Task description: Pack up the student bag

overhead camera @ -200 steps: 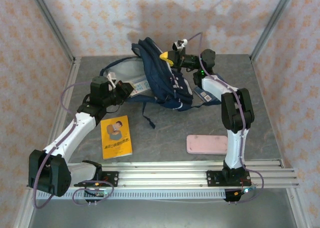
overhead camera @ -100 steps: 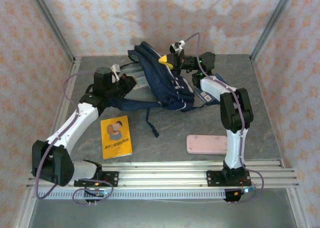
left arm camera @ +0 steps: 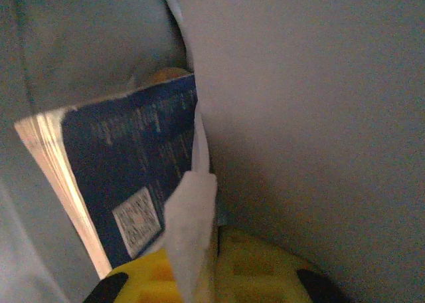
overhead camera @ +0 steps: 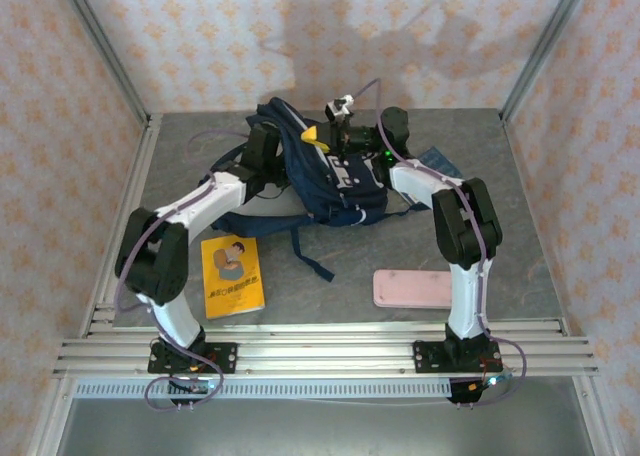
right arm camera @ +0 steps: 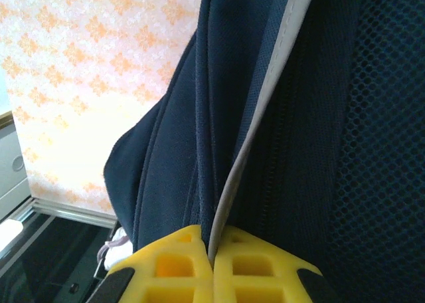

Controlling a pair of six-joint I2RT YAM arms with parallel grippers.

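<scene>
The student bag (overhead camera: 335,176), navy with white trim, lies at the back middle of the table. My right gripper (overhead camera: 312,134) is shut on its white-trimmed opening edge and holds that edge up. In the right wrist view the yellow fingers (right arm camera: 169,266) pinch the white trim (right arm camera: 255,143) of the bag. My left arm (overhead camera: 215,191) reaches into the bag's opening from the left. Inside, my left gripper (left arm camera: 216,250) is shut on a pale flap in front of a dark blue book (left arm camera: 126,170) with a QR code, which stands against the bag's grey lining (left arm camera: 319,103).
A yellow booklet (overhead camera: 232,274) lies front left, near the left arm's base. A pink flat case (overhead camera: 414,288) lies front right. A small blue item (overhead camera: 437,162) sits right of the bag. The metal frame and patterned walls close in the table.
My left arm swung from left of the bag forward into its opening. My right gripper shifted left and kept hold of the bag's edge.
</scene>
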